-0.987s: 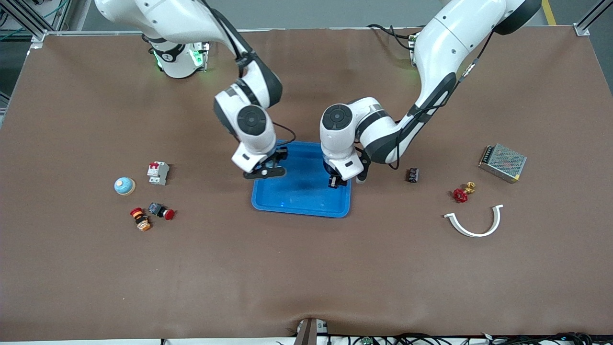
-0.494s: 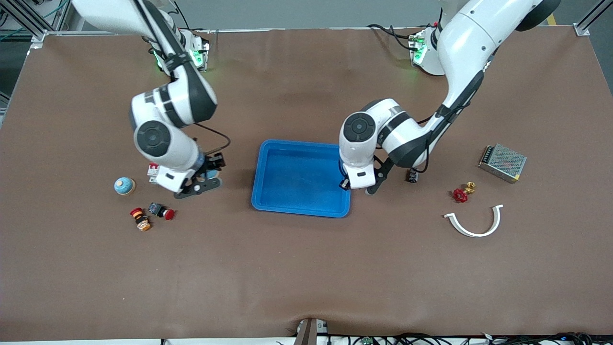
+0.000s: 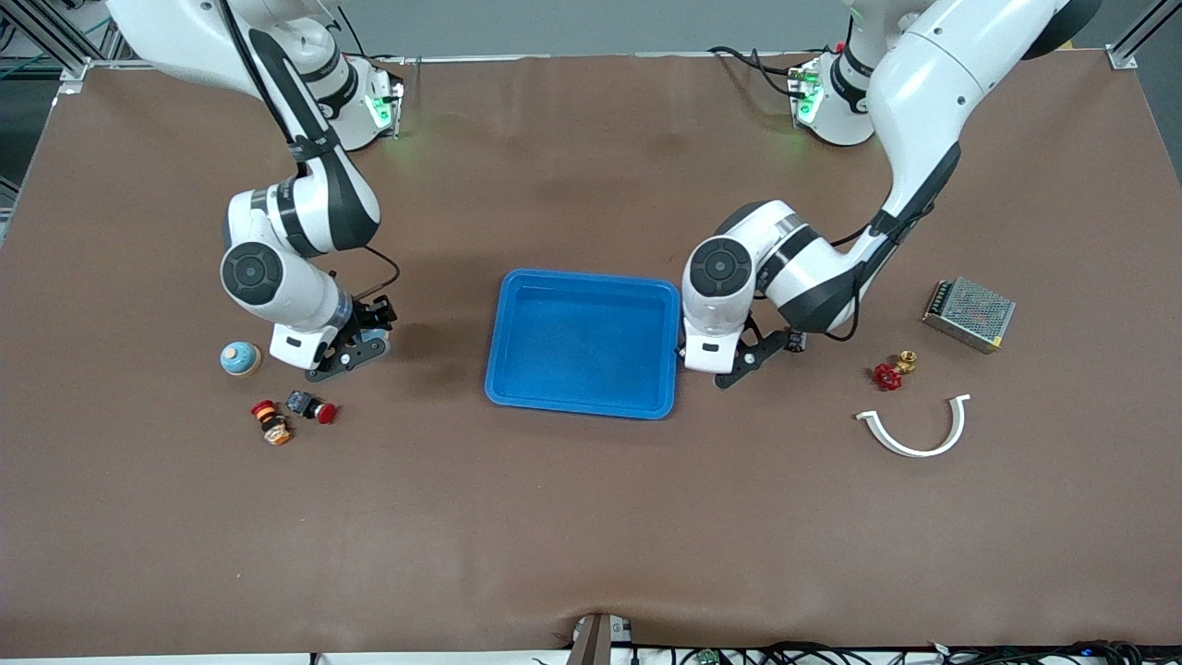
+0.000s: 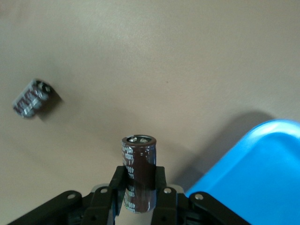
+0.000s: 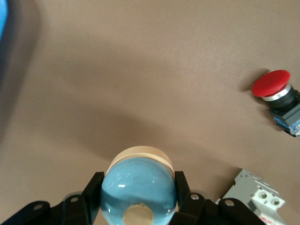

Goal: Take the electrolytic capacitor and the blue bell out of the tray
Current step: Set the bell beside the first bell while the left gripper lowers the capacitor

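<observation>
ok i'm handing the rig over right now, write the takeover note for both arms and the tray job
Left gripper: shut on the electrolytic capacitor, over bare table just past the tray at the left arm's end.
Right gripper: shut on the blue bell, over the table at the right arm's end, beside the white circuit breaker and red push button; a second blue bell sits on the table there.
Done: both parts are out and the tray holds nothing.
Left: set each part down, open the jaws, pull the arms away.

Only illegible pale print on the electrolytic capacitor [image 4: 138,177] sleeve before us, no readable text elsewhere.
</observation>
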Robot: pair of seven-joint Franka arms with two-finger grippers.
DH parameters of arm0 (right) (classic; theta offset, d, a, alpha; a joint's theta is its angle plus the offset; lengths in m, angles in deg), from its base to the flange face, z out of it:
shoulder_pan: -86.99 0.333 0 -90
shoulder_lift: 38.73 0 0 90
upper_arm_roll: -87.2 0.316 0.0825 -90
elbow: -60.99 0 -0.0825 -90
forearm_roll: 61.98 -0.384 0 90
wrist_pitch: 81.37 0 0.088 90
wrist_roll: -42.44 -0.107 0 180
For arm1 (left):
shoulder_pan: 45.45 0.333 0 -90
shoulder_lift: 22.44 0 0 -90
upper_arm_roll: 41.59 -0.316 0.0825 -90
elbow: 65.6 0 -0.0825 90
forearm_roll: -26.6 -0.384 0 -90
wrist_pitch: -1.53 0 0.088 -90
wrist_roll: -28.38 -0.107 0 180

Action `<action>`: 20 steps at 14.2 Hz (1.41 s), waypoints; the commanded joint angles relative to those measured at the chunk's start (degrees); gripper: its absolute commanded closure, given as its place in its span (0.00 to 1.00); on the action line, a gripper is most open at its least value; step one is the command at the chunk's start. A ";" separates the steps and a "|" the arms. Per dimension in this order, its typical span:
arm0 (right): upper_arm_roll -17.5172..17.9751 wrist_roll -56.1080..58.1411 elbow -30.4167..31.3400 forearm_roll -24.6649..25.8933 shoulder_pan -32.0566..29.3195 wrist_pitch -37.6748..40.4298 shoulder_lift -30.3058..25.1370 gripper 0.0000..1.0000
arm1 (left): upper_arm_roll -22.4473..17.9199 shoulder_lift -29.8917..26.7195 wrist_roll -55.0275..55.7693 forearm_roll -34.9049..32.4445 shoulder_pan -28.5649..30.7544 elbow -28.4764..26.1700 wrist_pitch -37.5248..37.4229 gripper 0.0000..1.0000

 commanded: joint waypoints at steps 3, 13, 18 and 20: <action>0.86 2.02 5.82 2.49 -2.81 -7.09 -1.87 0.61 | 1.47 -4.17 -12.43 -0.65 3.86 -5.69 -0.62 1.00; 0.77 5.89 5.73 2.57 -5.62 -13.59 3.23 0.61 | 0.94 -3.29 -33.62 -11.19 10.19 -7.81 -2.29 1.00; 0.86 7.30 5.73 2.57 -6.50 -18.69 6.66 0.61 | 1.12 -2.33 -41.98 -11.91 14.06 -6.93 0.87 1.00; 0.86 7.30 5.73 2.57 -6.41 -18.61 6.66 0.61 | 1.20 -2.41 -42.95 -11.91 14.06 -6.93 1.92 1.00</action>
